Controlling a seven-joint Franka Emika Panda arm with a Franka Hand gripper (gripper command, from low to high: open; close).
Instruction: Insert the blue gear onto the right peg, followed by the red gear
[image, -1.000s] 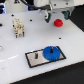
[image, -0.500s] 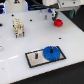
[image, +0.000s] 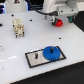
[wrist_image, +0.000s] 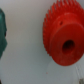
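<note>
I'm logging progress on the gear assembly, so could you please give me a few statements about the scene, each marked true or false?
1. The blue gear sits on the grey plate. True.
2. The red gear lies on the plate beside the blue gear. False: it is far from the plate, under the gripper.
3. The wrist view shows the red gear close up. True.
4. The red gear is wider than the blue gear. False: the blue one is wider.
</note>
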